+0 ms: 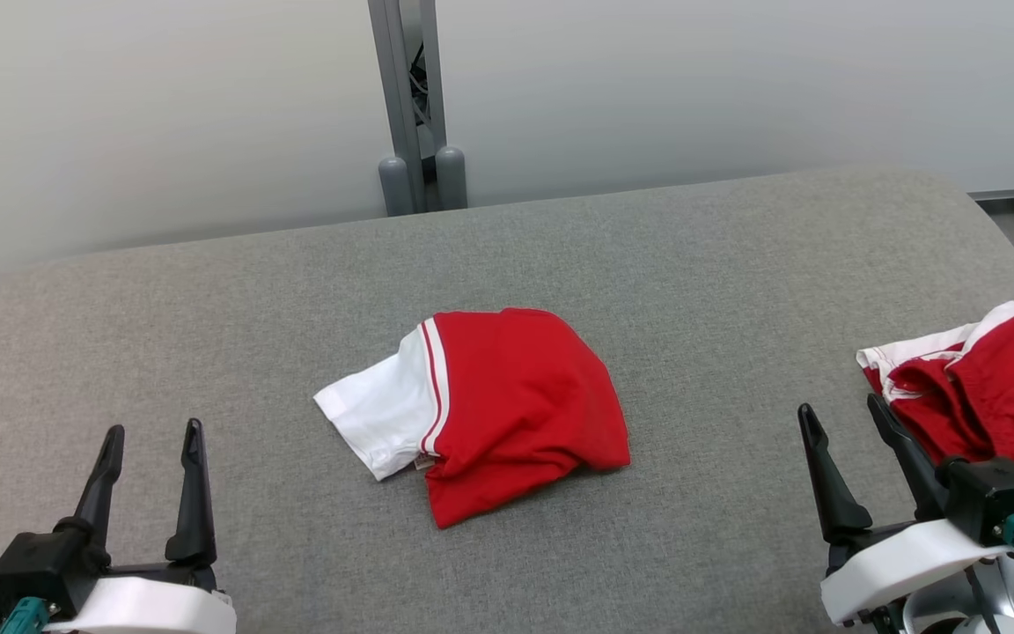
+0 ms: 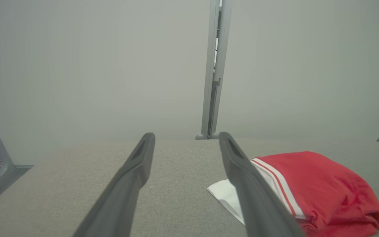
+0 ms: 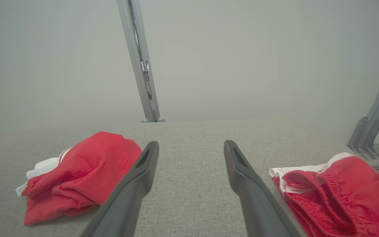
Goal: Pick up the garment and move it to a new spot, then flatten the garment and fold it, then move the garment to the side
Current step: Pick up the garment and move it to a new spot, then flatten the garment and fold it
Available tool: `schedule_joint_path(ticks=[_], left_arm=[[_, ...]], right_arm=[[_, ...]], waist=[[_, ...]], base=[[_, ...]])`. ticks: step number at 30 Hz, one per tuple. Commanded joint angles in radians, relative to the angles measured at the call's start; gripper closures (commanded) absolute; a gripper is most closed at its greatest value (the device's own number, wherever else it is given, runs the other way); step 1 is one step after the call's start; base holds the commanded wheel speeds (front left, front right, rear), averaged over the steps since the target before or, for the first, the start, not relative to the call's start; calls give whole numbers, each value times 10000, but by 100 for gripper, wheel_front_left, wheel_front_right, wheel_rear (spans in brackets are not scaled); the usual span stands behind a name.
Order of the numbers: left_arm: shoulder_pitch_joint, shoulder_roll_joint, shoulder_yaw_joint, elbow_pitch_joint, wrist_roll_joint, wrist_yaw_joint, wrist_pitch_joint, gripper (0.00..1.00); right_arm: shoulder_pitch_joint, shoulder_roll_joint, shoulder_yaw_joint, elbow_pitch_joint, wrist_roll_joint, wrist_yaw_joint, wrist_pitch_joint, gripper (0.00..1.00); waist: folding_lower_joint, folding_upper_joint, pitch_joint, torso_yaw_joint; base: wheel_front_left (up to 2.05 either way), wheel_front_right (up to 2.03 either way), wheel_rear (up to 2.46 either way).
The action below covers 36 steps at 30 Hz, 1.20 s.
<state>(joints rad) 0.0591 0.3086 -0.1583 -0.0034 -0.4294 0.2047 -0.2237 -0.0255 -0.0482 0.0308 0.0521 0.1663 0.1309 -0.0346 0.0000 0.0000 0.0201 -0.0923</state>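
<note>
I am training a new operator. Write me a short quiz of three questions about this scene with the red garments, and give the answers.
1. True or false: the left claw and the right claw are both open and empty.
2. The middle garment has a white part. Toward which side of the robot does it lie? A) left B) right C) it is hidden under the red
3. How many garments lie on the grey table?
Key: 1 true. 2 A. 3 two; the other garment lies at the robot's right, apart from the middle one.
</note>
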Motion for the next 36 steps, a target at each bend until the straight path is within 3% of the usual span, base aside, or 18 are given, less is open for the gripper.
schedule_joint_path(ticks=[1,6,15,36], left_arm=[[-36,28,67,158,-116,-116,-84,0],[-313,-116,323,685,-388,-396,-271,0],[-241,-389,762,1035,-419,-502,-387,0],[-585,-743,735,1476,417,-975,-401,0]], right_arm=[[116,-51,-43,-31,-43,-4,65,0],[160,-51,-45,-66,-32,-4,90,0],[208,-49,-73,-93,-64,-4,103,0],[99,-49,-132,54,-34,-4,93,0]], waist=[[0,0,-67,17],[0,0,-137,71],[0,0,-188,166],[0,0,-129,420]], base=[[0,0,0],[0,0,0],[0,0,0],[0,0,0]])
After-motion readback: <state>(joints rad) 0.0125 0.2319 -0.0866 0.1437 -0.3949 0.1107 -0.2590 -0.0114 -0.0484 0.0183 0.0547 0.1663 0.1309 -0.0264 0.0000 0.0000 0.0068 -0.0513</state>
